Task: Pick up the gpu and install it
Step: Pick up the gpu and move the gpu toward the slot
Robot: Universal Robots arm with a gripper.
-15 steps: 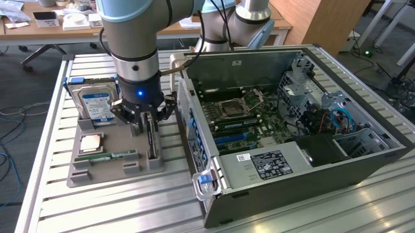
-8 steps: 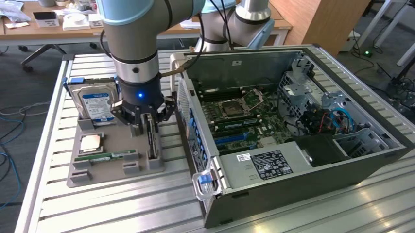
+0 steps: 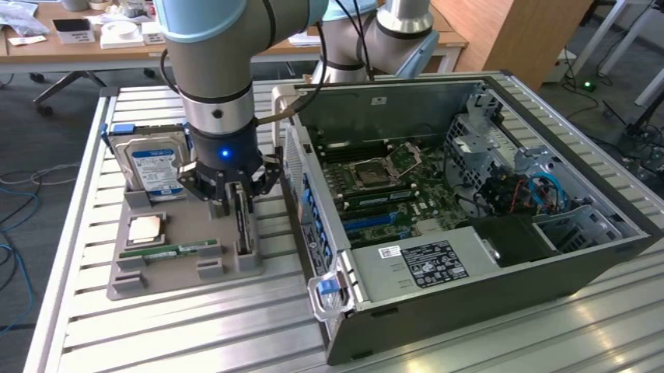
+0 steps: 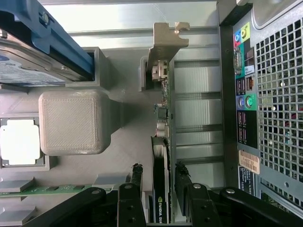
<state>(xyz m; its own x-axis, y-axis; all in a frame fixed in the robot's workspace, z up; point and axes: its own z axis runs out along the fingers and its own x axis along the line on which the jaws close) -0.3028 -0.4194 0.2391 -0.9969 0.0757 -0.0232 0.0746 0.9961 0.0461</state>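
The gpu stands on edge in a slot of the grey holder tray, beside the open computer case. My gripper has come down over it from above. In the wrist view the gpu is a dark card with a green-lettered label, and its silvery bracket is at the far end. My gripper straddles the card with one black finger on each side. A narrow gap shows at each finger, so the gripper is open.
The tray also holds a blue-labelled hard drive, a processor chip and a green memory stick. The case's rear panel lies close alongside the card. The motherboard lies exposed inside the case.
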